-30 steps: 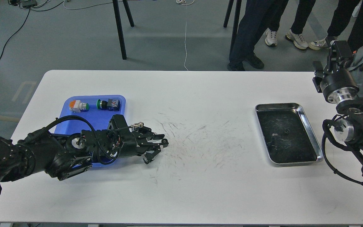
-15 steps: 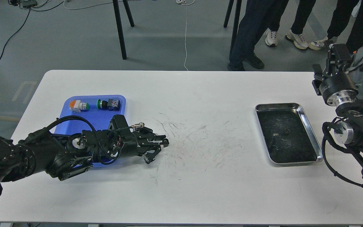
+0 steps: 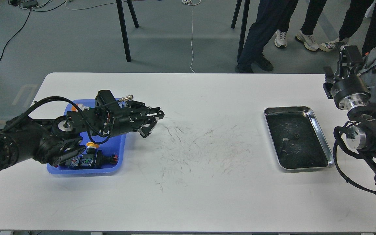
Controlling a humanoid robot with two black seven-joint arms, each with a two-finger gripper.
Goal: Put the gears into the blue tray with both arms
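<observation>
Hovering: left hand point(image 3: 152, 122) past blue tray point(image 3: 117, 163) rim.

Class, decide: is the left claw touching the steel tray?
Apart. The head view shows the left claw beside the blue tray, bare table separating it from the steel tray.

Our blue tray point(image 3: 117, 153) lies flat at the table's left, partly under our left arm. The steel tray point(image 3: 318, 127) lies empty, well apart.

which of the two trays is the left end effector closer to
The blue tray, at the table's left end. The left end effector hangs just past its right edge; the steel tray lies far across the table.
</observation>
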